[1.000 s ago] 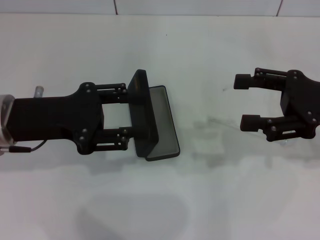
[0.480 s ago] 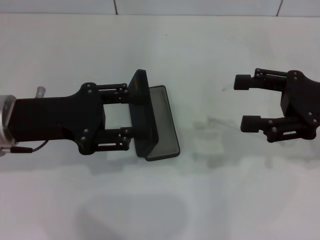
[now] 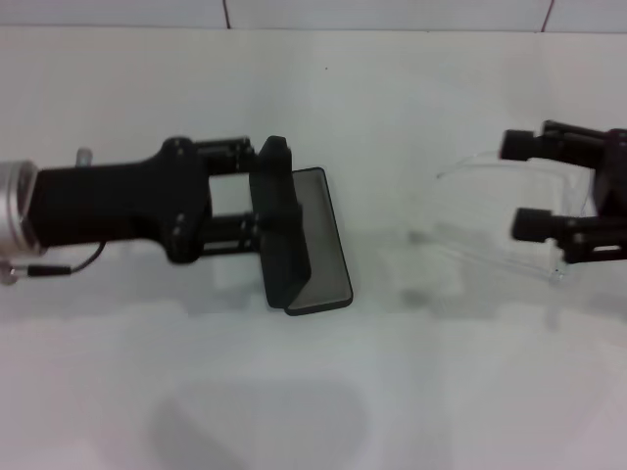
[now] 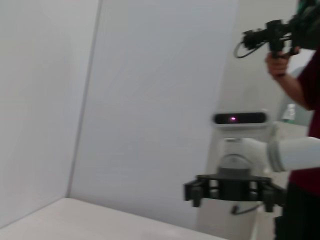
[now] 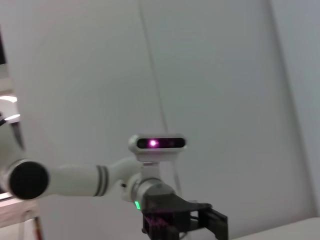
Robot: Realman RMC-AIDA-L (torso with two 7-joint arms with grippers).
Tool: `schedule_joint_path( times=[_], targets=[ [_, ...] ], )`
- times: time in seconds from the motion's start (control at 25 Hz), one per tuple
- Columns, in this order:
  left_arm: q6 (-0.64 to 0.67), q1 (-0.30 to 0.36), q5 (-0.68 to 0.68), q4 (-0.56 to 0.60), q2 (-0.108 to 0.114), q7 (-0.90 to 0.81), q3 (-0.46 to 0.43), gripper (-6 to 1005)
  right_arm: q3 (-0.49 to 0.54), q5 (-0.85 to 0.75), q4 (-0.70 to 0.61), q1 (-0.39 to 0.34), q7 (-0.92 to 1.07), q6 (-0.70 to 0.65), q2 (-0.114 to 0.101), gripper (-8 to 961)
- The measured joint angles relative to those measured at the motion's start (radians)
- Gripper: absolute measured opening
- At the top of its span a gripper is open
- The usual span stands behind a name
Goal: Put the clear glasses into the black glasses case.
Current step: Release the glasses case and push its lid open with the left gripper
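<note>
From the head view, the black glasses case (image 3: 299, 240) lies open on the white worktop (image 3: 323, 392), its lid standing up on edge and the grey-lined tray flat beside it; the left tool (image 3: 257, 198) reaches in from the left with its two fingers high above the case, not touching the lid. Well apart to the right, the clear glasses (image 3: 495, 220) lie on the worktop well below the right tool (image 3: 521, 184), whose two fingers are spread with a wide gap between them; the lens runs across beneath them and touches neither, though the plastic is so transparent that the exact outline is hard to read. I'd judge the glasses light, fairly stiff along the one-piece lens but springy in the arms, and slick to the touch; the bridge or the thick top edge of the lens looks the safest hold, since the arms would flex and slip. In the left wrist view the right tool (image 4: 233, 189) shows far off, fingers apart. In the right wrist view the left tool (image 5: 192, 220) is seen low and distant; neither view shows the glasses or the case.
</note>
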Motion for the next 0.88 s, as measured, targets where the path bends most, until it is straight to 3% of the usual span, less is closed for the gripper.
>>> schedule_joint_path(
  times=[0.16,0.48,0.68,0.88],
  targets=[
    [-0.072,0.002,0.015,0.161,-0.037,-0.119,0.004,664,0.076,-0.003,-0.040,-0.060,0.009,-0.017,-0.005,884],
    [-0.198,-0.003,0.064,0.423,-0.041,-0.428,0.033,663,0.243,-0.005,-0.073,-0.172,0.033,-0.060,-0.017,883],
    [-0.291,-0.033,0.328,0.685,-0.043,-0.800,0.100,663,0.348,-0.005,-0.085,-0.225,0.044,-0.102,-0.020,884],
    [-0.309,-0.074,0.612,0.857,-0.045,-1.142,0.280,663,0.417,-0.007,-0.086,-0.257,0.045,-0.116,-0.020,884]
  ],
)
